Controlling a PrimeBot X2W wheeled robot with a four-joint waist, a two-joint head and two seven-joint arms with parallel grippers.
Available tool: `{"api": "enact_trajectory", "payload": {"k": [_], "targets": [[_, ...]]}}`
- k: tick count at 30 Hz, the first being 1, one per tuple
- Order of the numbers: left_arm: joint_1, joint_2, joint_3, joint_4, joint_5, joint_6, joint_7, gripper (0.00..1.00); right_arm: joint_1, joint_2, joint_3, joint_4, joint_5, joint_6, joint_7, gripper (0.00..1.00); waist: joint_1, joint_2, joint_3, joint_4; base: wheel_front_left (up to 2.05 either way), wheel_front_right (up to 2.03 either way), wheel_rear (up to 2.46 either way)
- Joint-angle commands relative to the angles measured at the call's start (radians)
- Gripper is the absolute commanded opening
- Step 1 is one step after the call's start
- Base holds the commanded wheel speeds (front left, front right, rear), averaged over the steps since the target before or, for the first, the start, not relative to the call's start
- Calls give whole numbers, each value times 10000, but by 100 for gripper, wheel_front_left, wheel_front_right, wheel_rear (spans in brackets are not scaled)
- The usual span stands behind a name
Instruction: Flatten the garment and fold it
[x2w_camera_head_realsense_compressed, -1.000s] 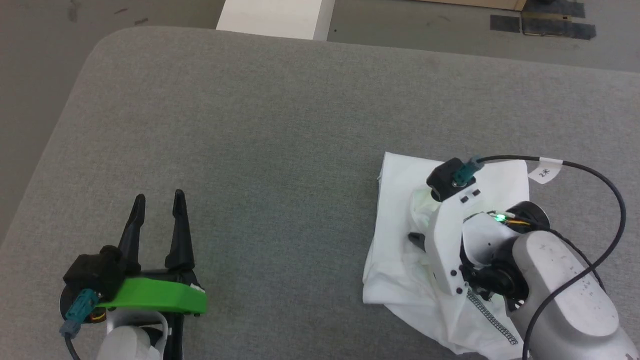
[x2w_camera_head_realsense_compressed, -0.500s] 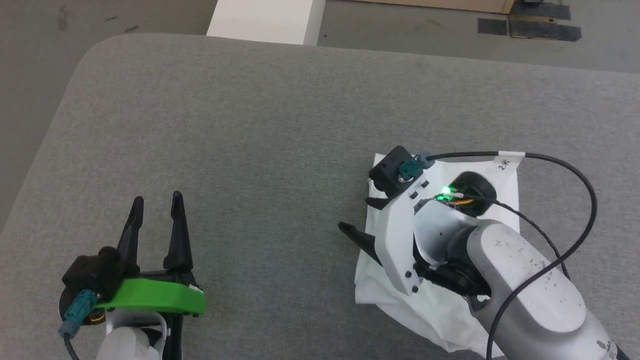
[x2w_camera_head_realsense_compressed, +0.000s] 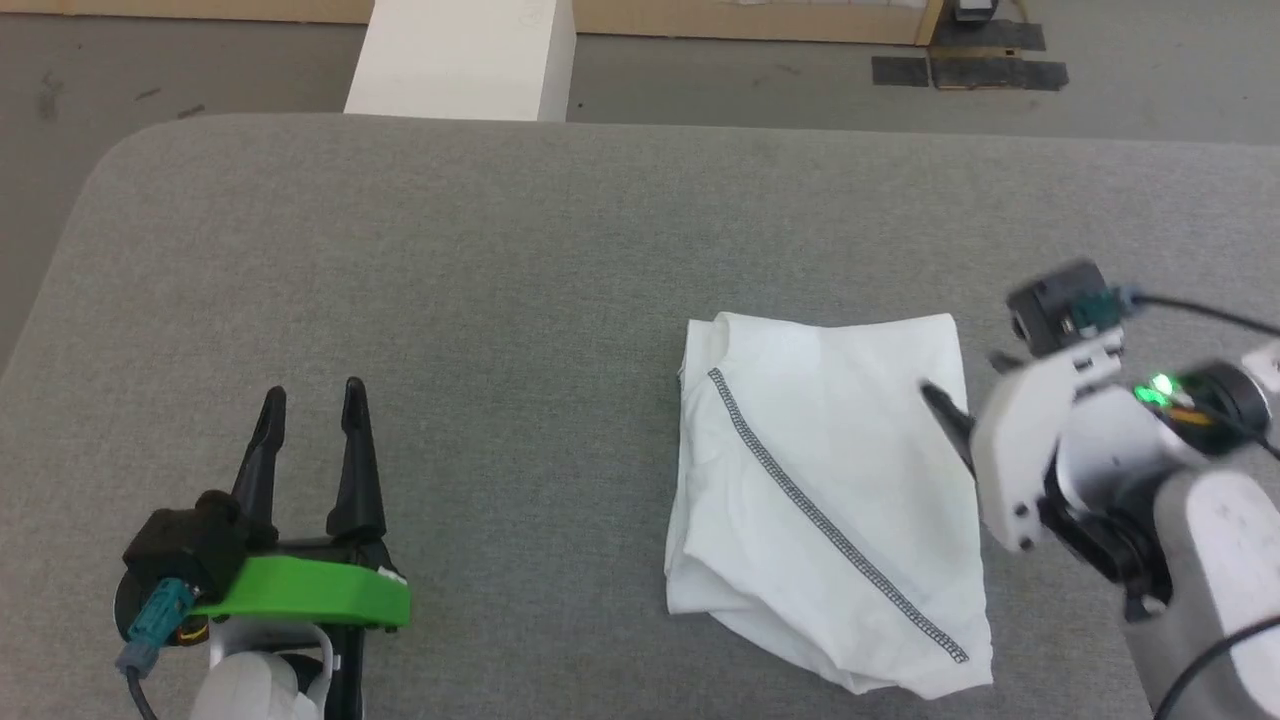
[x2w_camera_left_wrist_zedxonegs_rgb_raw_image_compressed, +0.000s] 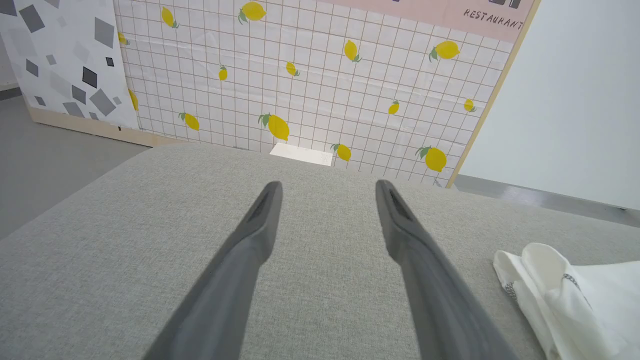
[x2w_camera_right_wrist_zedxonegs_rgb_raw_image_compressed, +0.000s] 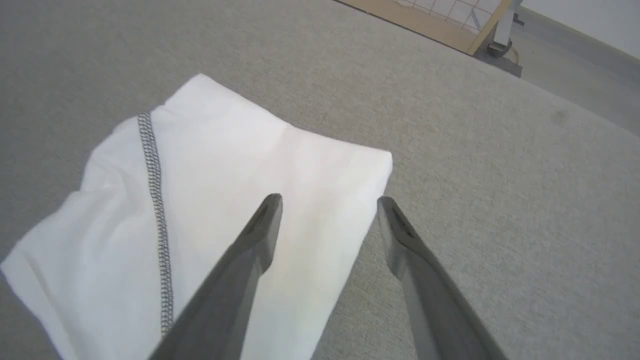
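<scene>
The right gripper (x2w_camera_right_wrist_zedxonegs_rgb_raw_image_compressed: 328, 201) has pulled back off the garment (x2w_camera_head_realsense_compressed: 830, 470), fingers wide; left gripper (x2w_camera_head_realsense_compressed: 312, 395) likewise wide.

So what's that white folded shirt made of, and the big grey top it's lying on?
The garment looks like soft, matte white cotton-type cloth: it lies in limp folds, with a dark grey stitched seam. The table seems covered in matte grey woven fabric; a fine weave grain shows, though what lies underneath is hidden.
</scene>
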Motion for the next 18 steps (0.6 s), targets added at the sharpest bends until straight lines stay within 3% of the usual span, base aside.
{"api": "enact_trajectory", "payload": {"k": [1,5,15,16,17,18], "targets": [[19,36,-18,-21,52,-15,-45,100,454,116,-251,-68,-368,-15,309,100,0,0,1,-38,0,0,0],[-2,25,-69,-7,51,-16,-45,100,1254,451,-677,-116,-883,-15,879,100,0,0,80,-41,0,0,0],[-163,-30,-164,42,6,-31,-45,100,1868,765,-495,604,-1006,-15,1079,100,0,0,356,118,0,0,0],[-170,-21,-150,38,3,-30,-45,100,1858,744,-482,684,-972,-15,1071,85,0,0,376,117,0,0,0],[-174,-15,-138,35,2,-27,-45,100,1837,731,-474,728,-923,-15,1038,33,0,0,387,113,0,0,0],[-177,-11,-128,33,1,-23,-45,100,1803,691,-459,746,-889,-15,971,0,0,0,395,108,0,0,0]]}}
